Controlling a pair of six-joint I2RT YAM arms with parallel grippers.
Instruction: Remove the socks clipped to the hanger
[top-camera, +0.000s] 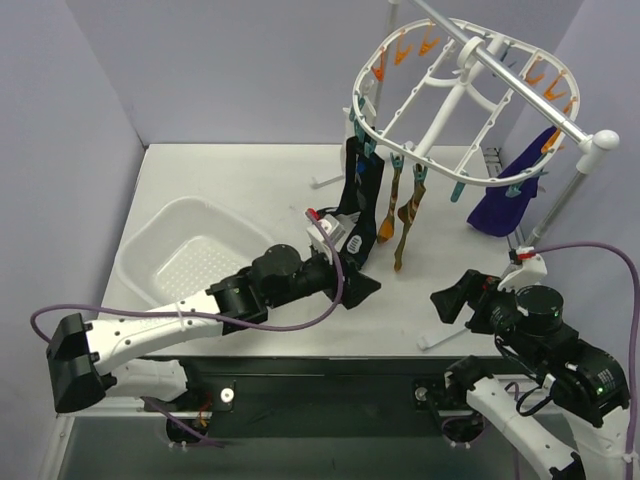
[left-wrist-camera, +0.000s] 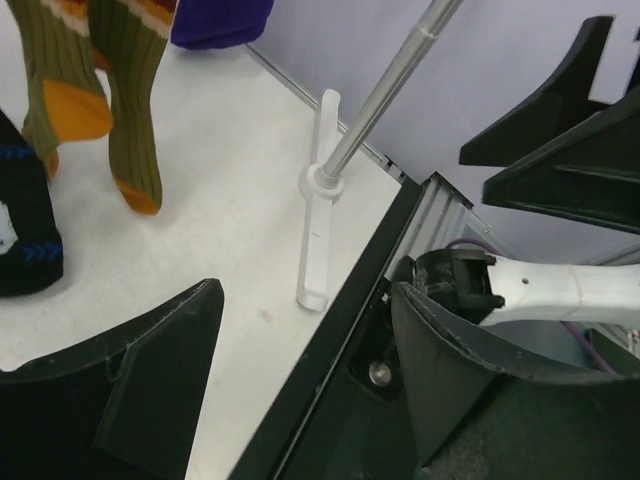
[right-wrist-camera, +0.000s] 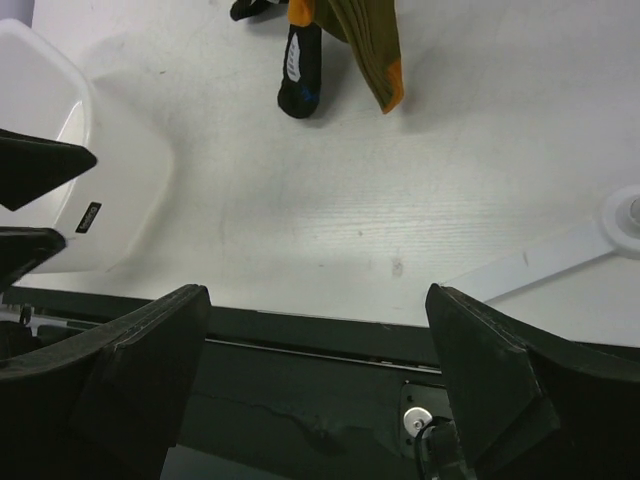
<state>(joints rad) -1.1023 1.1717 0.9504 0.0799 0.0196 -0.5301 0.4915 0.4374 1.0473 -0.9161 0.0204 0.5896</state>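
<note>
Okay: socks (top-camera: 400, 215) all clipped to hanger (top-camera: 357, 105), back right of table, dangling low. Left gripper (top-camera: 352, 268) wide, empty, just beside black pair, probably lining up a pull. Right gripper (top-camera: 455, 300) wide, empty, high, front-left of purple one. Tub (top-camera: 150, 250) sits left, likely for drops.

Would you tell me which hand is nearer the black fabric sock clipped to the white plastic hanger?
Left. The left hand sits beside the toe of the black sock; the right hand is far to its right.
</note>
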